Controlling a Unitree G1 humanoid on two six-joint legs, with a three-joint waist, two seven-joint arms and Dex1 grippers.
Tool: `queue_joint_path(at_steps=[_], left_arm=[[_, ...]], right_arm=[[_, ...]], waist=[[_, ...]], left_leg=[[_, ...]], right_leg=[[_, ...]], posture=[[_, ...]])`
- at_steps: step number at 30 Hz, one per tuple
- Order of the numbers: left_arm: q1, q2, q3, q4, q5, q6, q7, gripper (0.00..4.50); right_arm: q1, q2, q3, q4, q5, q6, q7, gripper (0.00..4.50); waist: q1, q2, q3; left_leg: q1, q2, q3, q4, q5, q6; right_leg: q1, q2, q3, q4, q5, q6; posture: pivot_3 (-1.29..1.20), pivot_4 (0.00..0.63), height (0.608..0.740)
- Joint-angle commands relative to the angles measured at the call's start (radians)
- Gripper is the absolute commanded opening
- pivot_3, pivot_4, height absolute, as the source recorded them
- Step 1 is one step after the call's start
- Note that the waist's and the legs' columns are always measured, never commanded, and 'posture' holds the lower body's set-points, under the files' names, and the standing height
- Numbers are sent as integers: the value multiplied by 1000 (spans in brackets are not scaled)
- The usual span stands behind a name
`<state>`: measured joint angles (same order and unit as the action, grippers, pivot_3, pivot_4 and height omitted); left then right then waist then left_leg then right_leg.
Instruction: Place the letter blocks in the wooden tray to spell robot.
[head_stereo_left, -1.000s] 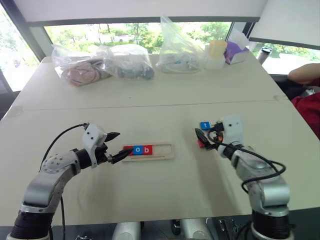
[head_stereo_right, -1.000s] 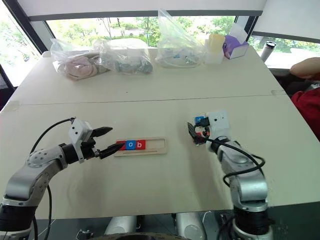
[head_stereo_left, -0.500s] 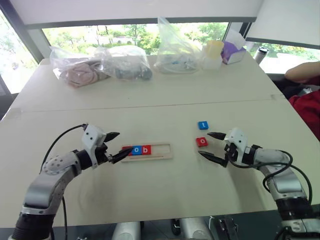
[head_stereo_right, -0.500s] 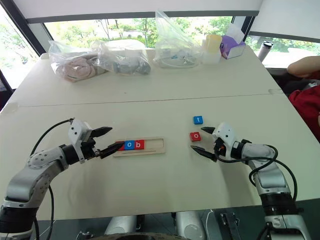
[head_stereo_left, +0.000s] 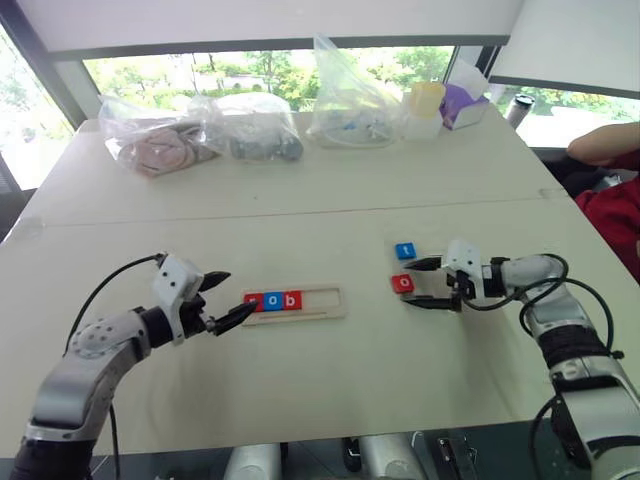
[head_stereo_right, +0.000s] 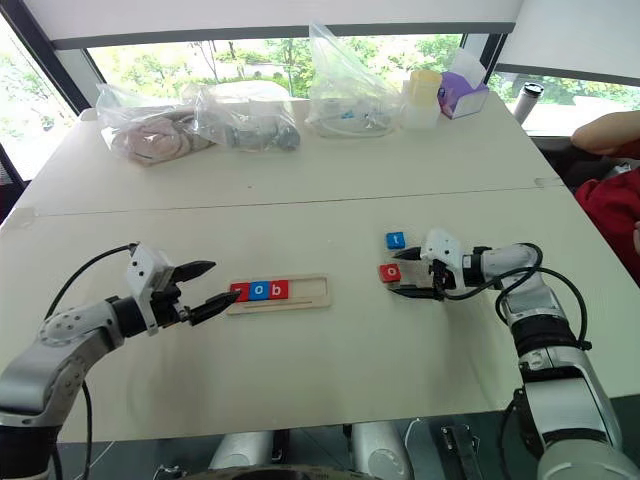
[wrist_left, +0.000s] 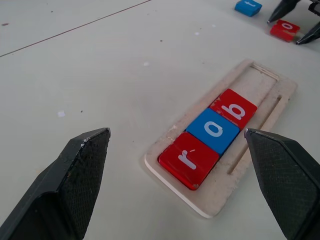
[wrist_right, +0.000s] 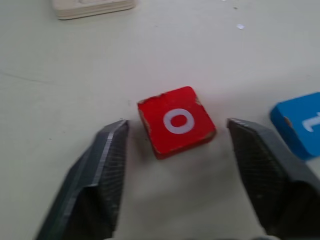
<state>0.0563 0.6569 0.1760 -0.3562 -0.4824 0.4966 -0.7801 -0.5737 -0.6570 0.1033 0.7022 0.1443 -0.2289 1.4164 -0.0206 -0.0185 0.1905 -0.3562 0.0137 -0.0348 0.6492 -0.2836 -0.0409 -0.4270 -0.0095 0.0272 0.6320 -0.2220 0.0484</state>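
Letter blocks lay in two groups on the big pale worktop (head_stereo_left: 330, 400), whose far edge under the window carried clear plastic bags (head_stereo_left: 200, 130) of oddments, a pale tub (head_stereo_left: 428, 108) and a purple box (head_stereo_left: 466, 103). At the right edge a person's arm (head_stereo_left: 605, 145) in a red garment rested beside the worktop.

Toward the near edge, left of the middle, sat the wooden tray (head_stereo_left: 330, 301), lying lengthways across. Its left part held three tiles side by side and touching: a red r (wrist_left: 189, 159) against the tray's left end, a blue o (wrist_left: 215, 130) next, then a red b (wrist_left: 233, 109). The right part of the tray lay bare.

The left gripper (head_stereo_left: 222, 297) hung just off the tray's left end, its two black fingers spread wide and pinching nothing; in its wrist view the tray lay between the fingertips (wrist_left: 82, 165) but well ahead of them.

Right of the tray, apart from it, lay the red o tile (wrist_right: 176, 121) flat on the worktop, and the blue t tile (head_stereo_left: 405, 251) just behind it, toward the far edge, the two not touching. The right gripper (head_stereo_left: 420, 283) reached in from the right with one finger on each side of the red o; the fingers (wrist_right: 107, 165) stood parted, with a gap to the tile on both sides
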Motion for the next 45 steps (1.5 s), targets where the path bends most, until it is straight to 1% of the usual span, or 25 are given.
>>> queue_joint_path(at_steps=[1,2,4,6,8,10,13,18,25,34,45], left_arm=[[14,14,43,-41,-16,-2,5,4500],[19,15,47,-43,-18,-3,6,4500],[26,14,49,-47,-17,-9,7,4500],[27,8,30,-63,-15,-10,7,4500],[21,7,14,-73,-16,-8,3,4500],[16,8,6,-76,-16,-7,0,4500],[5,6,-2,-70,-13,-8,0,4500],[-10,-1,-14,-54,0,-17,5,4500],[-12,-15,-28,-45,14,-28,7,4500],[-2,-27,-30,-43,25,-35,13,4500],[11,-28,-24,-47,26,-41,26,4500]], right_arm=[[7,10,8,-52,3,13,6,1108],[11,16,4,-93,10,38,-8,1107],[11,50,-6,-226,41,153,-73,1107],[32,108,5,-393,65,259,-150,1107],[70,145,43,-520,61,330,-184,1107],[96,161,73,-597,56,370,-196,1107],[104,175,110,-651,50,424,-214,1107],[100,194,179,-652,4,404,-241,1107],[53,214,236,-575,-57,361,-262,1107],[-2,233,261,-493,-84,325,-258,1107],[-26,256,268,-441,-102,304,-269,1107]], waist=[[0,0,0],[0,0,0],[-2,0,0],[-5,0,0],[-4,0,0],[4,0,0],[10,0,0],[3,0,0],[1,0,0],[1,0,0],[0,0,0]], left_leg=[[0,0,0,0,0,0],[0,0,0,0,0,0],[0,0,0,0,0,0],[0,1,0,0,0,0],[0,2,0,0,0,0],[0,1,-1,-1,0,0],[-1,1,-1,0,0,0],[-1,0,2,1,0,0],[-1,1,1,-1,0,0],[-1,1,1,-1,0,0],[-1,1,1,-1,0,0]], right_leg=[[0,0,0,0,0,0],[0,0,0,0,0,0],[0,0,0,0,0,0],[0,0,1,1,0,0],[-1,1,0,1,0,0],[-1,1,0,2,0,0],[-1,-1,-1,1,0,0],[-1,-2,1,0,0,0],[-2,0,0,0,0,0],[-2,0,0,0,0,0],[-2,0,0,0,0,0]], posture=[[0,150,740],[0,150,740],[0,150,740],[0,150,740],[0,150,740],[0,150,740],[0,150,740],[0,150,740],[0,150,740],[0,150,740],[0,150,740]])
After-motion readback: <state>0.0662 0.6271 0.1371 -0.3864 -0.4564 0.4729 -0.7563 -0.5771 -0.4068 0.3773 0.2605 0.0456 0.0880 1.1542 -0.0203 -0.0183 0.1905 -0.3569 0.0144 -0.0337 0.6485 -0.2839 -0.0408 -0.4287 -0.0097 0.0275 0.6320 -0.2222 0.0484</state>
